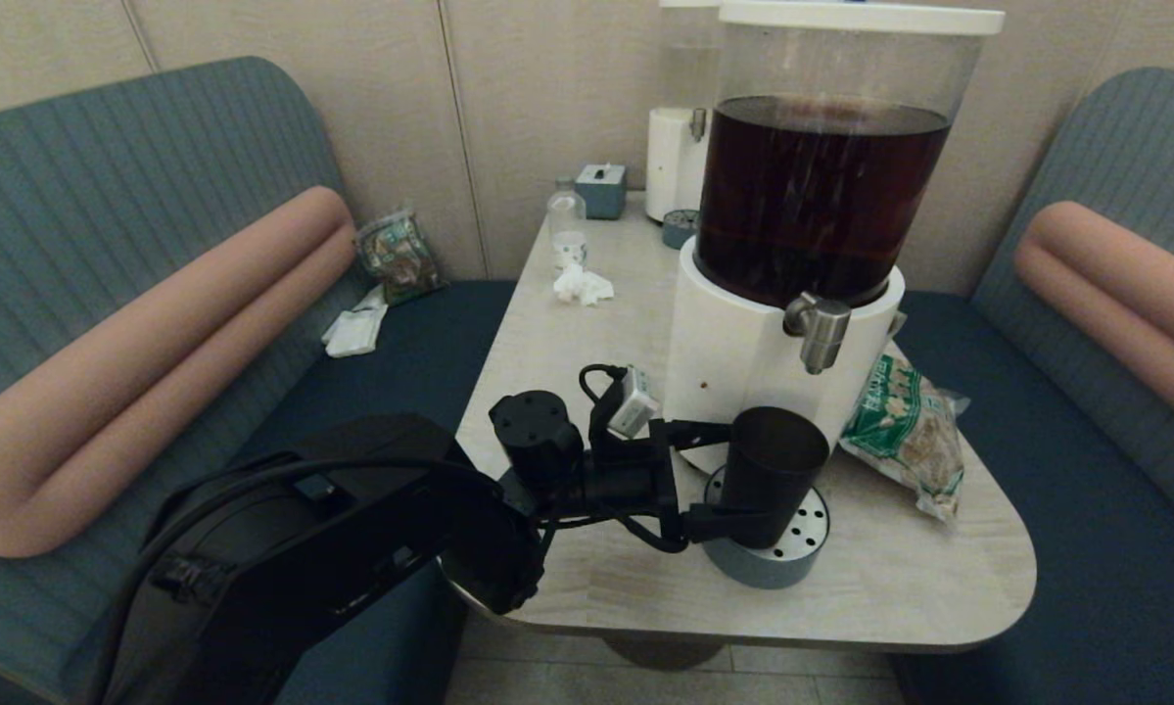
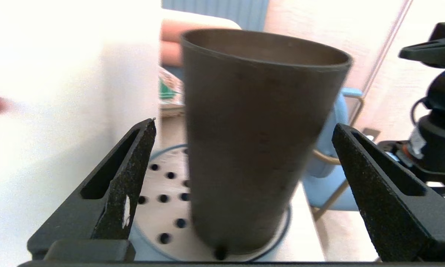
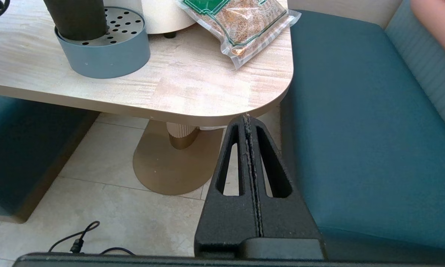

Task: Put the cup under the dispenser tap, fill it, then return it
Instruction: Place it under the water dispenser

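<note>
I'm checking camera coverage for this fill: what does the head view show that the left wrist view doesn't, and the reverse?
Only the head view shows the dispenser tap, the dark brown liquid tank above it, and that the cup sits slightly left of the tap on the drip tray. Only the left wrist view shows clear gaps between the left gripper fingers and the cup's sides: it is open, not gripping. Both show the cup upright on the perforated tray, with the snack bag behind it.

dark cup upright – below silver tap
</note>
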Motion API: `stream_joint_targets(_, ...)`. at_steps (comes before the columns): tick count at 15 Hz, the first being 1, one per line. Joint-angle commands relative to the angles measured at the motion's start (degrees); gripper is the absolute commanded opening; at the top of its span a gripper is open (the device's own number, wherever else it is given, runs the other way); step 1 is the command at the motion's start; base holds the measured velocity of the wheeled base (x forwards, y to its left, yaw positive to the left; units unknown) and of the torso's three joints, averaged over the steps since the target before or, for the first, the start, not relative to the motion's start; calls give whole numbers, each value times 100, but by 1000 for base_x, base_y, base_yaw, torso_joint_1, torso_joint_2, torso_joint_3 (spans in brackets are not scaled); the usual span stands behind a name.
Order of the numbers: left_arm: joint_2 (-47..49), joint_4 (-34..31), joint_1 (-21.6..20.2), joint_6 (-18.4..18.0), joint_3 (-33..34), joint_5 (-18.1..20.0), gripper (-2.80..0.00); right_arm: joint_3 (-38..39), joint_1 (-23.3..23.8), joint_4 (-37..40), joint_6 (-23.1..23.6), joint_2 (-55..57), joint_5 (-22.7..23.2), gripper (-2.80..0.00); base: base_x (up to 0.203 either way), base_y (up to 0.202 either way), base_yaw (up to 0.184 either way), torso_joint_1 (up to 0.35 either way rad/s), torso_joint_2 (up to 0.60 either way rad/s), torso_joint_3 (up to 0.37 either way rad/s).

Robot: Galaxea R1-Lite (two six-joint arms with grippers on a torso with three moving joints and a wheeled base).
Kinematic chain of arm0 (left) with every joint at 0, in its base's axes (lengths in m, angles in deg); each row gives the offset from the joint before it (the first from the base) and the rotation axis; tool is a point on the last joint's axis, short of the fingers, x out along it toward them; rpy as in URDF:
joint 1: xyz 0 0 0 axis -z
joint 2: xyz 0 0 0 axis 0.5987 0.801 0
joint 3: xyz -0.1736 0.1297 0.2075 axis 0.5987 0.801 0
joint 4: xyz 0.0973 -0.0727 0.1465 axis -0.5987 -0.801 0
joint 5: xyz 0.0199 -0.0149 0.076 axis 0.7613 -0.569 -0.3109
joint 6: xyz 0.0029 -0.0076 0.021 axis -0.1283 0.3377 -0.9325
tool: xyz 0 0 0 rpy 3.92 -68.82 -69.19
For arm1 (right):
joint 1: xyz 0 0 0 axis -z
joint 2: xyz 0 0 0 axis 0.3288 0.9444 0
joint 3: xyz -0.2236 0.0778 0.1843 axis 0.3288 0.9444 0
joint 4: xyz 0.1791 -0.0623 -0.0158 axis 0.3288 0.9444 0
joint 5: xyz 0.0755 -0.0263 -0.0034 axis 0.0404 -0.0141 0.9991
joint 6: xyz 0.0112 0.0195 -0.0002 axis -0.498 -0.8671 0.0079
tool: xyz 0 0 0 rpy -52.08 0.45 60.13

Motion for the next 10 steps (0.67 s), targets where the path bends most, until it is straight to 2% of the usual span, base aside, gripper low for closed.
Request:
stream_joint_targets(1, 115, 49, -111, -6, -200, 15, 0, 1, -1, 0, 5, -2, -4, -280, 0, 0, 0, 0, 0, 0)
stream_joint_targets(10, 512, 49, -164, -20, -797, -12, 0, 0, -1, 9, 5, -2, -4, -280, 0, 0, 0, 0, 0, 0)
